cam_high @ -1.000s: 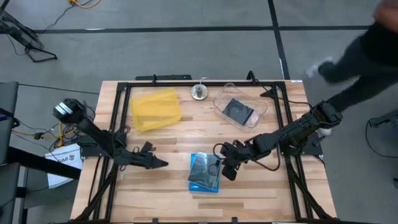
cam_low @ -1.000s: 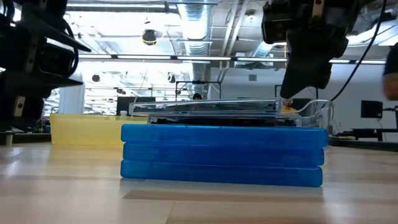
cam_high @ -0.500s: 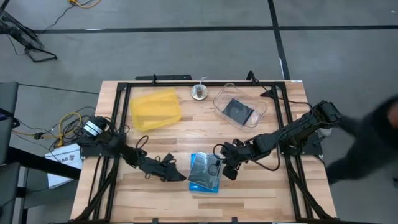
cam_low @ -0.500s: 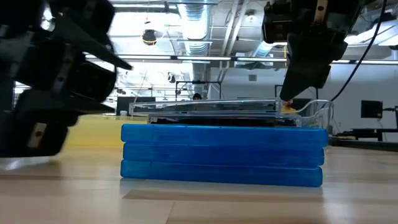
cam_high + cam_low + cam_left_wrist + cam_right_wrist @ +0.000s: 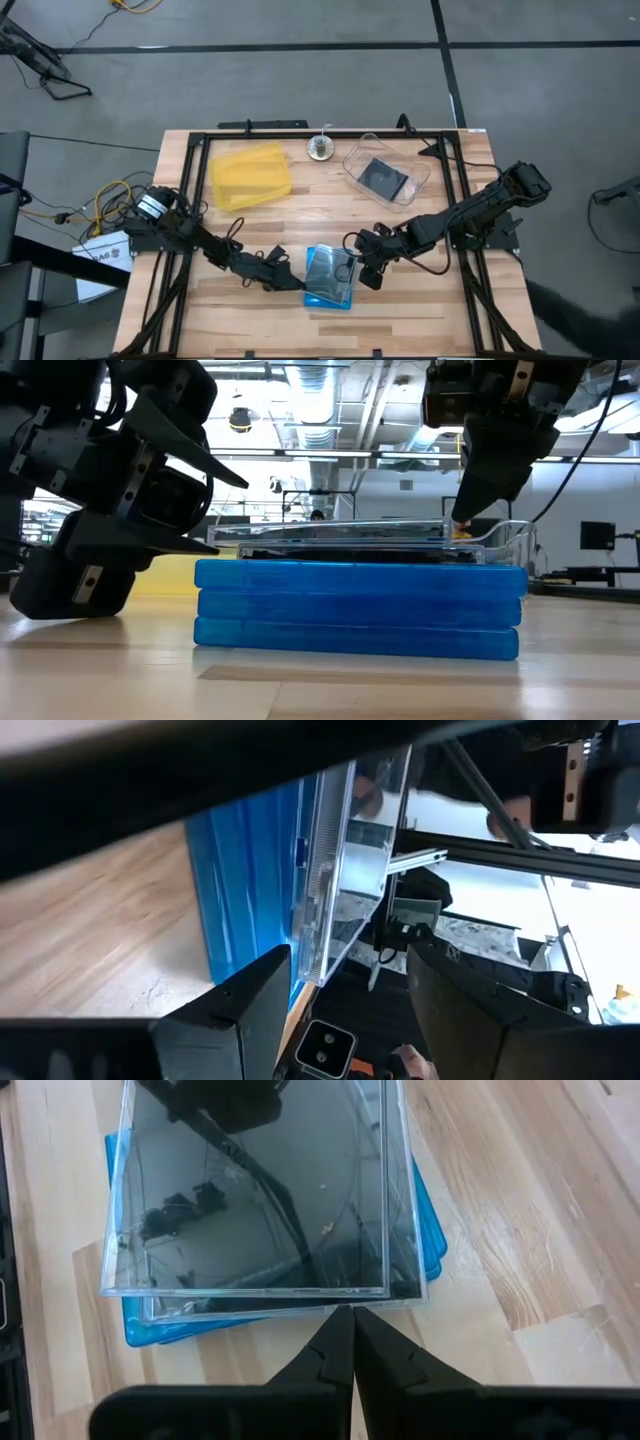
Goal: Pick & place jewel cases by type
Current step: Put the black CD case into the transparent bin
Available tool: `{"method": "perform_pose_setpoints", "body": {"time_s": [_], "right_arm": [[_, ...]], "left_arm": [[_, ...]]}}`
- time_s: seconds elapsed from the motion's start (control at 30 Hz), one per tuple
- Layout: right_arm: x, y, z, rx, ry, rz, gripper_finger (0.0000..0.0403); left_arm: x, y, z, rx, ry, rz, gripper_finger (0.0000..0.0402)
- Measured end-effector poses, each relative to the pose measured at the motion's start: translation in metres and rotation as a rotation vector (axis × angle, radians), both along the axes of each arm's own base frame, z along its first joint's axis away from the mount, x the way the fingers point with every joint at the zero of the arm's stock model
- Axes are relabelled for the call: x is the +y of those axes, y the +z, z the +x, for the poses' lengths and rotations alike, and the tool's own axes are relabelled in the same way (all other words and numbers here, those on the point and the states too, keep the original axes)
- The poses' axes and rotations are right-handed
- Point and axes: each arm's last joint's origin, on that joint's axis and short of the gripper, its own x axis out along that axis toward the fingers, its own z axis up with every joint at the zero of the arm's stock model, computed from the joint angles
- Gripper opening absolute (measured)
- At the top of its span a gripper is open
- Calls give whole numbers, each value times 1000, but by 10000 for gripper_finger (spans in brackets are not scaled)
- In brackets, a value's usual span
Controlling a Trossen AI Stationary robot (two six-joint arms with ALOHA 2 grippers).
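Note:
A stack of jewel cases (image 5: pixel 328 280) lies near the table's near edge. It has three blue cases (image 5: pixel 360 610) with two clear cases flat on top, one on the other. My left gripper (image 5: pixel 297 280) is open at the stack's left edge. In the left wrist view its fingers (image 5: pixel 250 1010) stand on either side of the clear cases' edge (image 5: pixel 322 890). My right gripper (image 5: pixel 352 262) is shut near the top clear case's right edge. My right gripper (image 5: pixel 345 1320) is shut and slants down from the table's right. Its fingertips (image 5: pixel 462 520) are near the right edge of the top clear case (image 5: pixel 340 1302), which lies flat on the other clear case. My left gripper: I cannot tell whether its fingers touch the cases.
A yellow tray (image 5: pixel 250 175) sits at the far left of the table. A clear tub (image 5: pixel 362 157) at the far right holds one black-inside case (image 5: pixel 383 180). A small round object (image 5: pixel 320 149) stands between them at the far edge. Bare wood lies left and right of the stack.
My left gripper has swung toward the table's right and near edge and come down low to the stack's left edge. A person has walked across the floor beyond the table's right side.

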Motion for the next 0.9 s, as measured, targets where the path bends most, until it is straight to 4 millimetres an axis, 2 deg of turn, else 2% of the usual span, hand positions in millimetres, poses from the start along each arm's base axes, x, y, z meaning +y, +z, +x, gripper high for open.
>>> {"method": "perform_pose_setpoints", "body": {"time_s": [0.1,0.2,0.37,0.47,0.67,0.9], "right_arm": [[0,0,1,-3,3,3,0],[3,-9,3,33,25,22,0],[20,-26,5,89,89,45,0],[31,-25,11,72,112,50,0],[39,-23,25,70,128,43,0],[36,-20,31,66,122,38,0]], "left_arm": [[-1,-1,3,23,-6,10,193],[-2,-1,4,36,-15,21,193],[-2,-1,6,41,-12,27,193],[-2,-1,6,41,-12,29,193],[-1,-2,6,49,-14,33,193],[-1,-2,6,52,-13,35,193]]}}
